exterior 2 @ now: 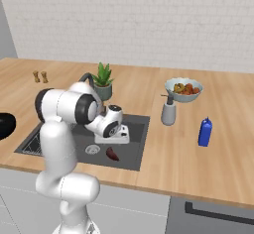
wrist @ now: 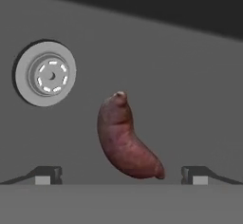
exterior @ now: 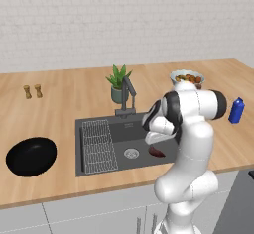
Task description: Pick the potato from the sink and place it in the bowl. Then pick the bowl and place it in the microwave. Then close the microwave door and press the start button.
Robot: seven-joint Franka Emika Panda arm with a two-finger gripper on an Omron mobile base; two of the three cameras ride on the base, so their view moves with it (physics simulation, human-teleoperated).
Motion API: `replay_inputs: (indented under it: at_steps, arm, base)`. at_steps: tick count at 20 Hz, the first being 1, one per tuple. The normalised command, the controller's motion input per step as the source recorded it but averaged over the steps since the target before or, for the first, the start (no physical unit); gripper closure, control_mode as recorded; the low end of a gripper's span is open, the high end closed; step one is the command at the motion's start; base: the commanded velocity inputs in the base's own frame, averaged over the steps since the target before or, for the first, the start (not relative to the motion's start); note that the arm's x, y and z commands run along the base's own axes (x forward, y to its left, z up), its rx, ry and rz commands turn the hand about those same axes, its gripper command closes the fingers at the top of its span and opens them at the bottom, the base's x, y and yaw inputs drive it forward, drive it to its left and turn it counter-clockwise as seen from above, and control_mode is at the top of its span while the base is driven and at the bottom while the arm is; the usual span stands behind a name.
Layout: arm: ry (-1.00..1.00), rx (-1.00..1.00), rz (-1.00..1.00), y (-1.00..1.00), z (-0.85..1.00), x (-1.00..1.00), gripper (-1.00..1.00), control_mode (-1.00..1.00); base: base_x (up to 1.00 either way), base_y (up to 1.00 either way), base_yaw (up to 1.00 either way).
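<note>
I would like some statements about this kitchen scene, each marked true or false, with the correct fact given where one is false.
1. The potato lies on the floor of the sink, beside the round drain. True.
2. The pincer is shut on the potato. False: its fingertips stand wide apart on either side of the potato, holding nothing.
3. The black bowl sits on the counter, on the wire rack's side of the sink. True.
4. The potato is already inside the black bowl. False: the bowl is empty and the potato is in the sink.
5. The blue bottle stands inside the sink. False: it stands on the wooden counter, apart from the sink.
</note>
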Motion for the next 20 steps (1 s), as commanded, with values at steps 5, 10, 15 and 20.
replay_inputs:
  at_steps: [5,10,15,20]
  arm:
    - [0.00,0.00,0.00,0.00,-0.34,0.26,-1.00,-1.00]
    - [0.00,0.00,0.04,0.05,-0.34,0.00,-1.00,-1.00]
    - [0.00,0.00,0.00,0.09,-0.29,0.01,-1.00,-1.00]
    - [0.00,0.00,0.00,0.06,-0.33,0.00,-1.00,-1.00]
  base:
    - [0.00,0.00,0.00]
    - [0.00,0.00,0.00]
    - [0.00,0.00,0.00]
    - [0.00,0.00,0.00]
